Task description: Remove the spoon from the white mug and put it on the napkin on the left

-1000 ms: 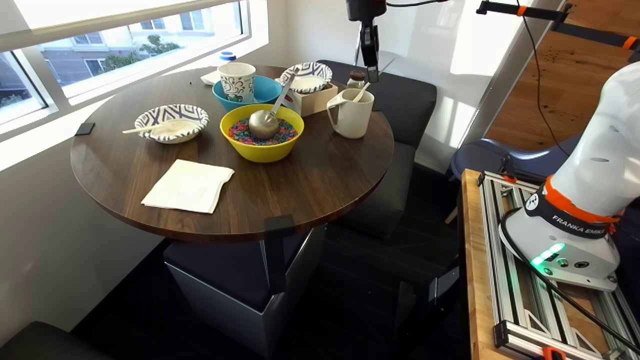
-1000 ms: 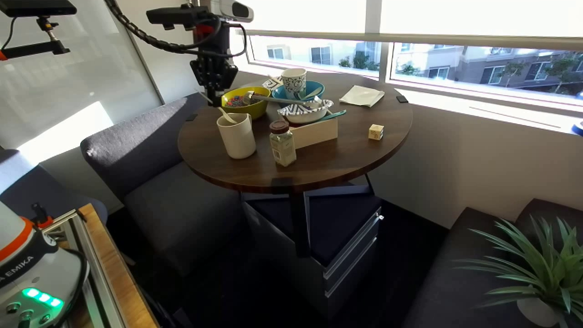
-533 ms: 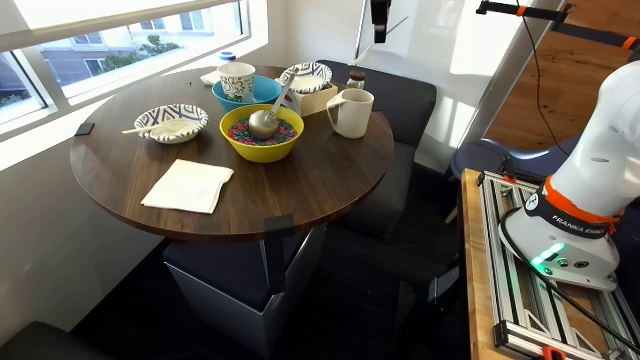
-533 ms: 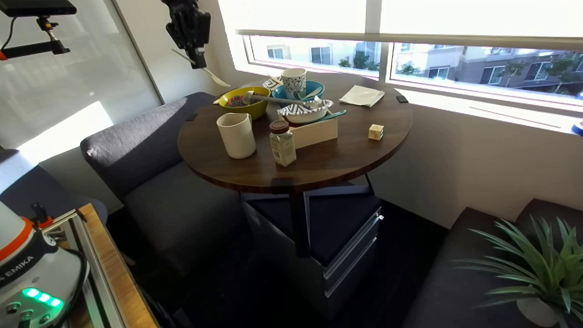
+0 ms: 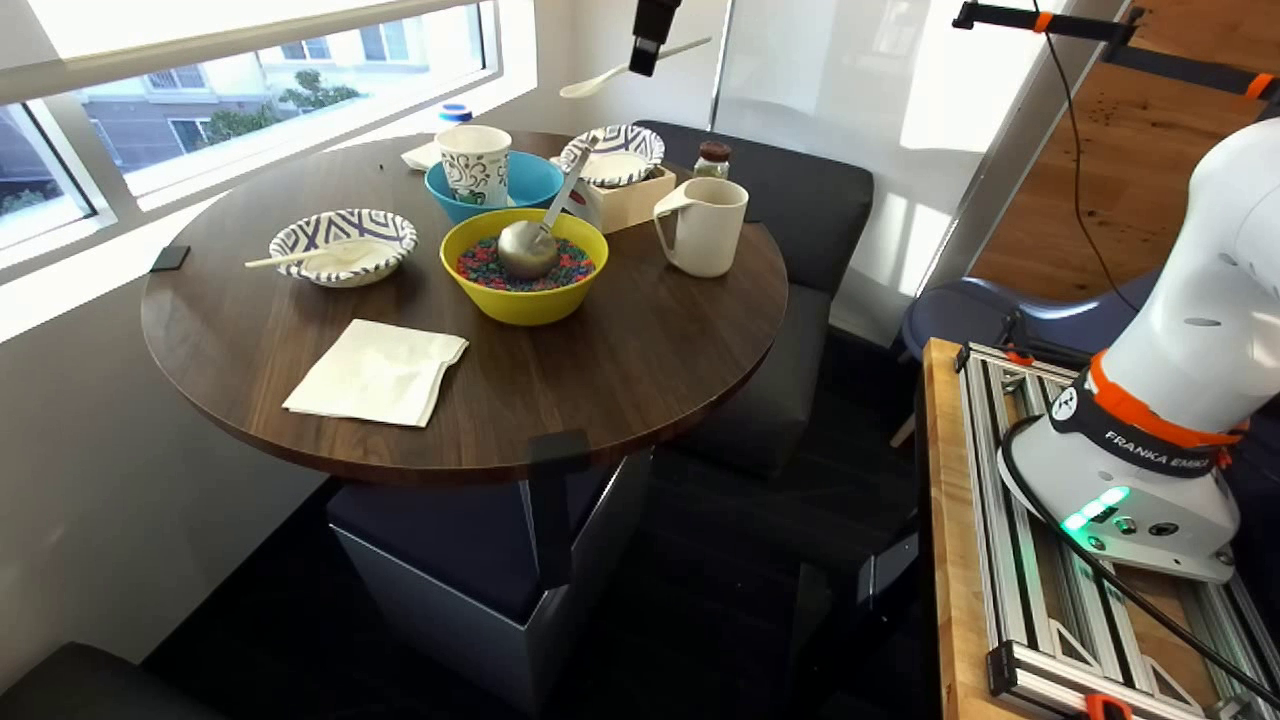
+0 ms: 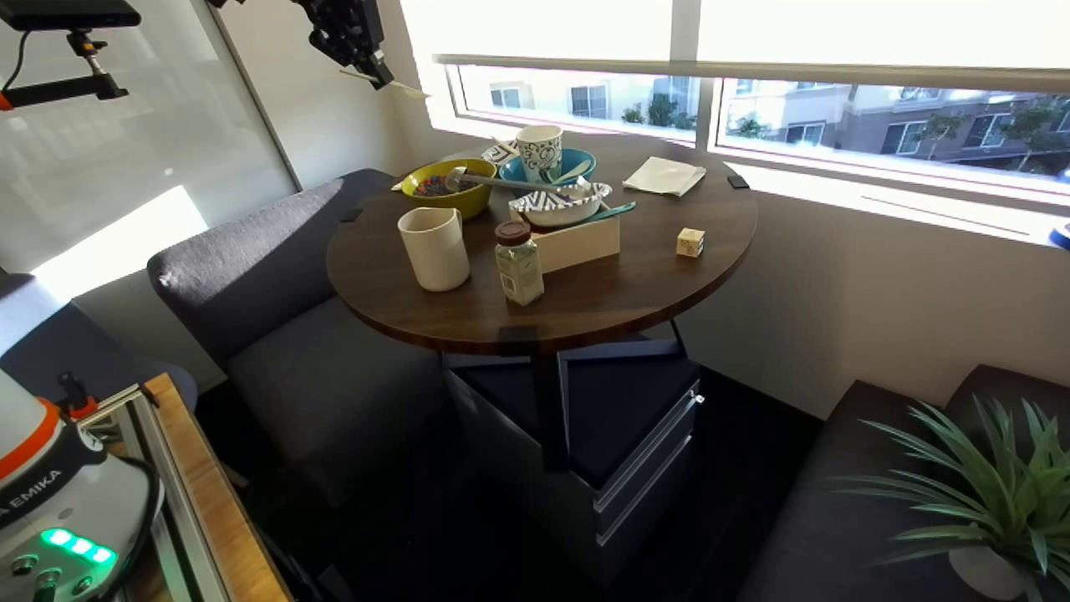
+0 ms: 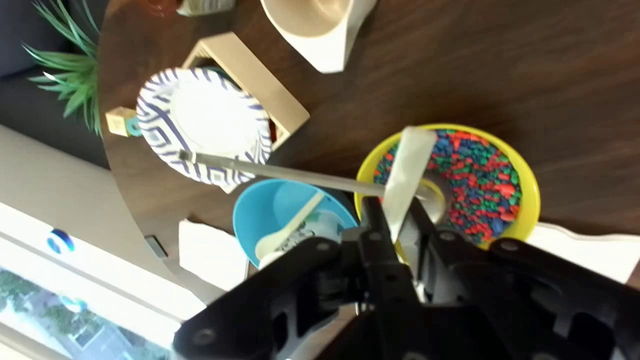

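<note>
One spoon [image 5: 585, 88], pinched in the closed gripper [image 5: 643, 62], has cleared the white mug [image 5: 708, 235]; placement on the napkin [image 5: 376, 373], near the table's [image 5: 600, 375] foreground edge, remains.

Slim light-tan spoon [image 7: 410, 170]: partly hidden by my black gripper [image 7: 395, 210], blurred. Cream-white cylindrical mug [image 7: 322, 42]: cut by my wrist view's top edge. Pale cream paper napkin [image 7: 587, 252]: cut at right.

In an exterior view, we locate the napkin [image 5: 376, 373] near the table's [image 5: 620, 370] front-left edge, the mug [image 5: 712, 235] near its right; a bowl [image 5: 525, 305] between them holds a ladle [image 5: 528, 252].
</note>
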